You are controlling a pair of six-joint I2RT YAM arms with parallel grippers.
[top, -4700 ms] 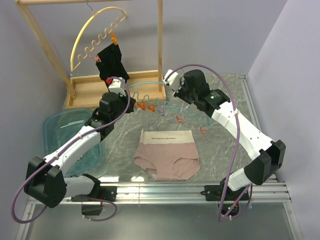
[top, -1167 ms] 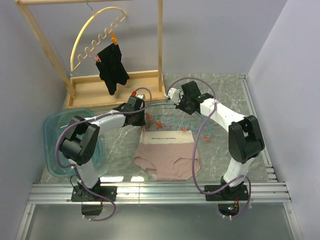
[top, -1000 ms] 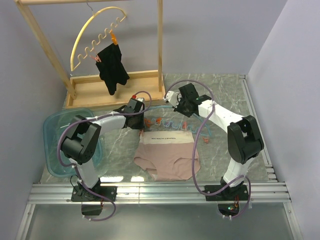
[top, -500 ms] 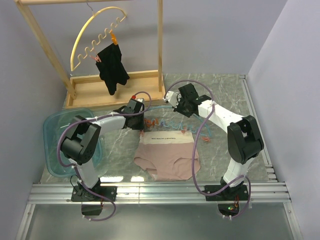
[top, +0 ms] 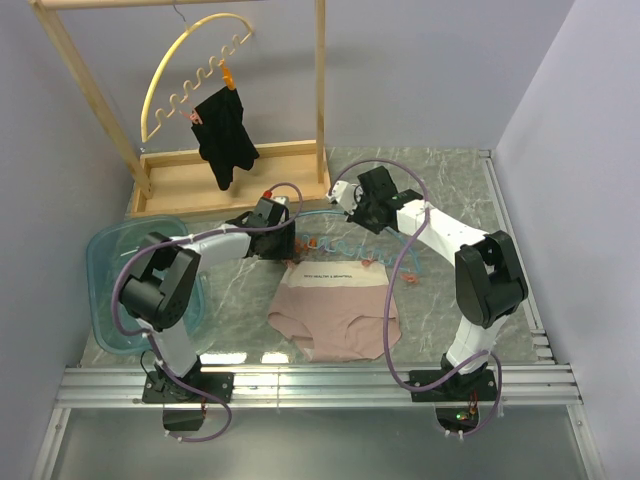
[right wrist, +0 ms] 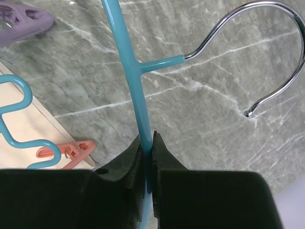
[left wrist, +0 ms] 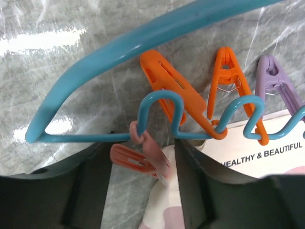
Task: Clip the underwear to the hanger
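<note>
My right gripper [right wrist: 147, 160] is pinched tight on the hanger [right wrist: 135, 90], on its thin blue arch below the hook [right wrist: 247, 113]. My left gripper [left wrist: 143, 148] stands apart and holds nothing, with a pink clip [left wrist: 138, 160] between its fingers. The underwear [top: 335, 310] lies flat at lower centre of the top view. It's soft, light and floppy, so I'd take it by the firmer waistband [top: 335, 272]. I can't quite tell whether that clip bites the fabric.

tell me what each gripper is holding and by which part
The right gripper is shut on the hanger, on its blue bar beside the hook stem. The left gripper holds nothing, open around a pink clip.
</note>
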